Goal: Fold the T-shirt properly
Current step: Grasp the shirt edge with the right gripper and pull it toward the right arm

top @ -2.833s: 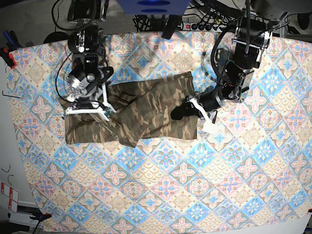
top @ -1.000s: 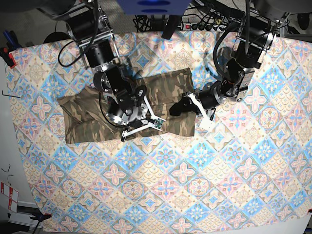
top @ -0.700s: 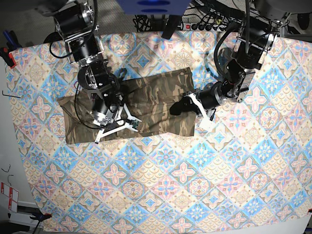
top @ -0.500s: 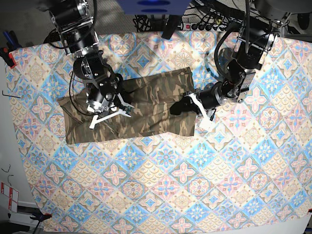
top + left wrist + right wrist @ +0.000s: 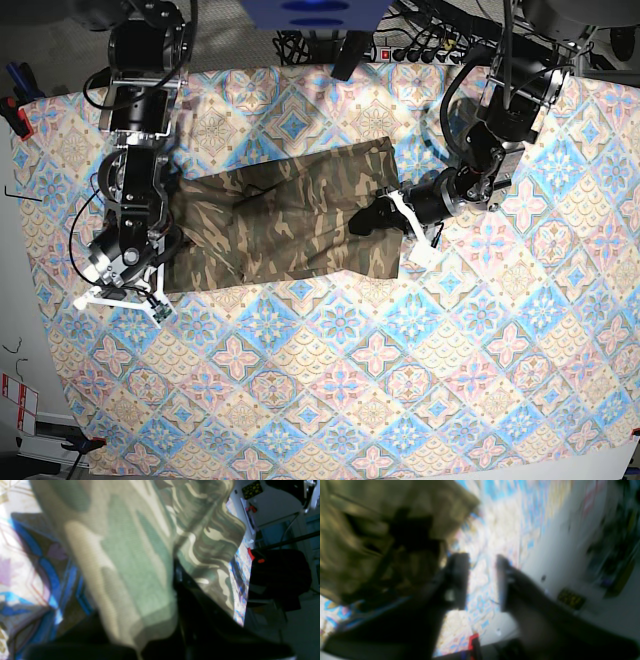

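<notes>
The T-shirt (image 5: pixel 285 220) lies in a folded band across the upper middle of the tablecloth (image 5: pixel 340 390), nearer its far edge. The left gripper (image 5: pixel 368 222) is clamped on the cloth at the band's right end. The right gripper (image 5: pixel 482 580), jaws parted with nothing between, sits beyond its left end.

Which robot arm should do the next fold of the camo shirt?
Probably the right gripper: its jaws are open and empty beside the T-shirt's free end. The left gripper is shut on the other end, pinning it.
</notes>
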